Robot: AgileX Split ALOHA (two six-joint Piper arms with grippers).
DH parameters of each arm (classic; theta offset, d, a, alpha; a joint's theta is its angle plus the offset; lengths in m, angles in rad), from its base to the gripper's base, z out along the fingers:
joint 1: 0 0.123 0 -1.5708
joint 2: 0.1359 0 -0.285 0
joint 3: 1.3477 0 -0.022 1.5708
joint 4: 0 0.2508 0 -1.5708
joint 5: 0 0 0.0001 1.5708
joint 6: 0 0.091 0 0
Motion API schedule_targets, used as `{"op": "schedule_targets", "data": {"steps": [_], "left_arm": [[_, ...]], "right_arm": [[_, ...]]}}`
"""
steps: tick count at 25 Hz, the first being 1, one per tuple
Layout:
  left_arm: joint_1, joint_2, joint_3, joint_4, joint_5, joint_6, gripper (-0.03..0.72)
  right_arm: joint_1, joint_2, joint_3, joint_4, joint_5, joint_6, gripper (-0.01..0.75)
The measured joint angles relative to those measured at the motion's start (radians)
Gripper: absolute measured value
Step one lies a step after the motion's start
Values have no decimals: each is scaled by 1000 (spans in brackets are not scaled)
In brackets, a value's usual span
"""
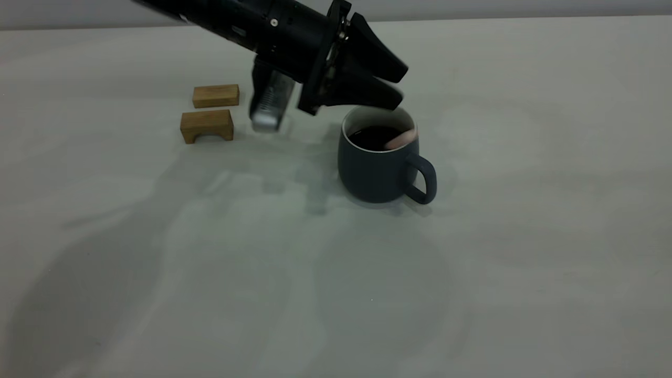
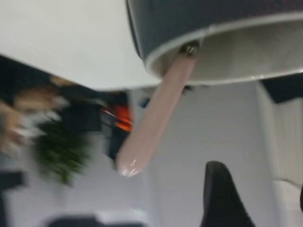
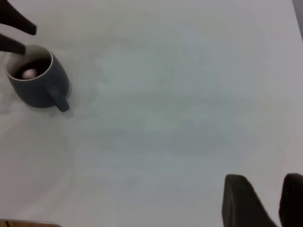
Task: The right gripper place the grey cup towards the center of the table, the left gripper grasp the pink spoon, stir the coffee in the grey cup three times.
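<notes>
The grey cup (image 1: 375,170) stands near the table's (image 1: 472,273) middle, handle toward the front right, with dark coffee (image 1: 370,137) inside. The pink spoon (image 1: 403,138) rests in the cup, its handle leaning on the rim. My left gripper (image 1: 403,86) hovers just above the cup's far rim, open and holding nothing. In the left wrist view the pink spoon (image 2: 154,118) juts out over the grey cup's (image 2: 203,23) rim, apart from my fingers (image 2: 222,198). My right gripper (image 3: 273,201) is far from the grey cup (image 3: 38,87), open and empty.
Two brown wooden blocks (image 1: 216,96) (image 1: 207,125) lie to the left of the cup, beyond the left arm's silver cylinder (image 1: 270,102). The left arm reaches in from the upper left over the table.
</notes>
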Motion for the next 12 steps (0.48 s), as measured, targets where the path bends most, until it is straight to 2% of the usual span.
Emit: {"op": "schedule_targets", "data": {"steps": [7, 12], "left_arm": [[9, -108, -190, 475, 192, 2, 481], [9, -235, -310, 785, 202, 58, 481]], "right_arm": [[0, 0, 0, 0, 0, -1, 237], [0, 0, 0, 0, 0, -1, 237]]}}
